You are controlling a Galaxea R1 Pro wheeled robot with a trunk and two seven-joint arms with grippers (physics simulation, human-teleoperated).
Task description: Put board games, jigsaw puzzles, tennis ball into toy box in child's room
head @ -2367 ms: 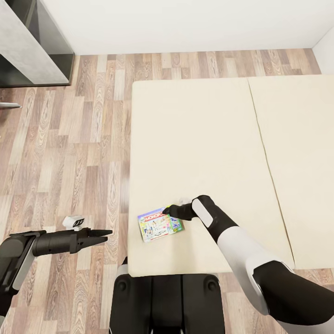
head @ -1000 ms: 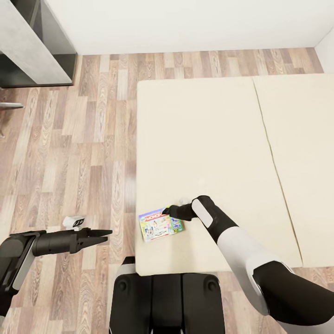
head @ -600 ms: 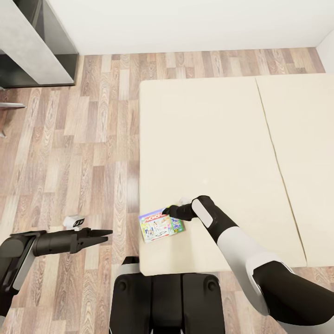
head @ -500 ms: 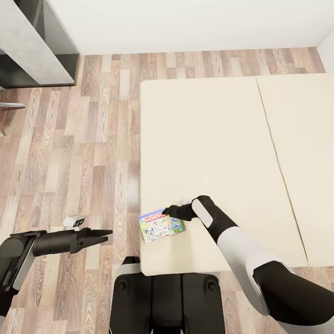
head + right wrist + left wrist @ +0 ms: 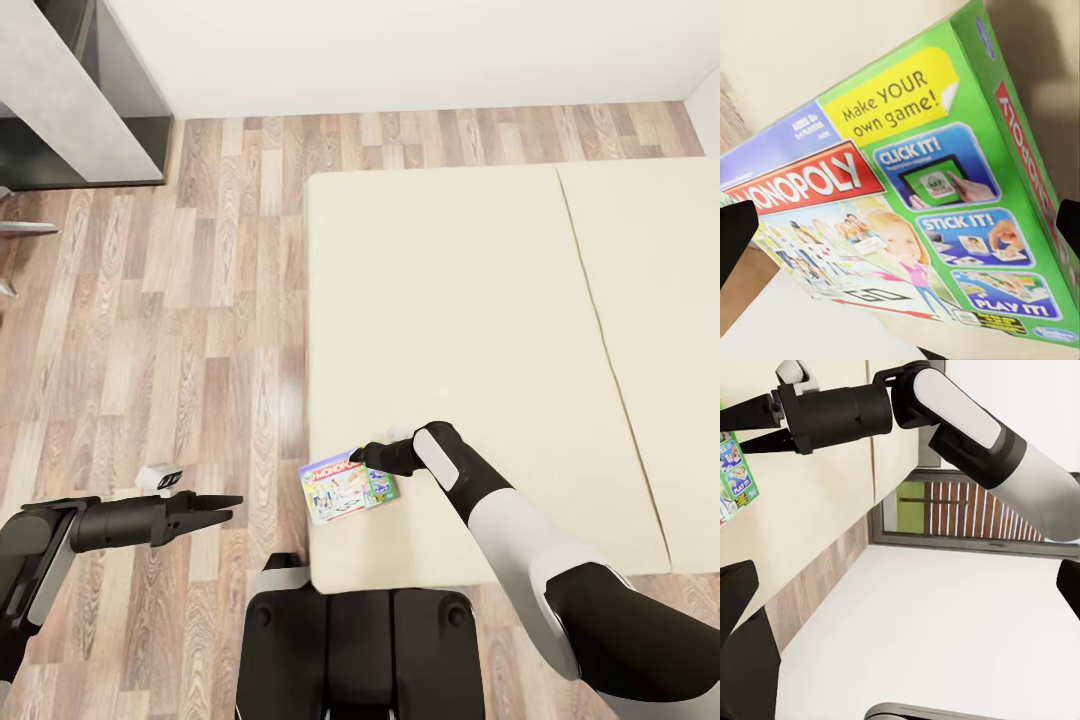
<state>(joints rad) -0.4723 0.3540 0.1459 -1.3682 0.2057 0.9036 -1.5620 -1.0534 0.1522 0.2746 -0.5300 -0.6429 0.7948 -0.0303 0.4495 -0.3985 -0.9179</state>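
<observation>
Wood plank flooring (image 5: 190, 330) runs across the left half of the head view, with a white wall along the top of the frame and a grey-and-dark cabinet (image 5: 70, 95) in the upper left corner. Filling the centre and right of the frame is the bed (image 5: 470, 300), its beige mattress in two sections divided by a seam that slants down the right side.

One board game (image 5: 347, 486), a green-edged box with busy print, is held up in the right gripper above the lower left corner of the mattress, close to the bed's left edge. In the right wrist view its cover (image 5: 907, 202) fills most of the frame: a red MONOPOLY banner, a yellow "Make YOUR own game!" bubble, and panels reading CLICK IT!, STICK IT! and PLAY IT! on green.

The right gripper (image 5: 362, 457) reaches in from the lower right of the head view and meets the upper right corner of the box. In the left wrist view its two dark fingers (image 5: 750, 412) lie one on each side of the box edge (image 5: 733, 472) at the frame's left margin, pinching it.

The left gripper (image 5: 225, 506) is held out over the floor at the lower left of the head view, well apart from the bed and the game. Its two thin fingers are spread wide open, with nothing between them.
</observation>
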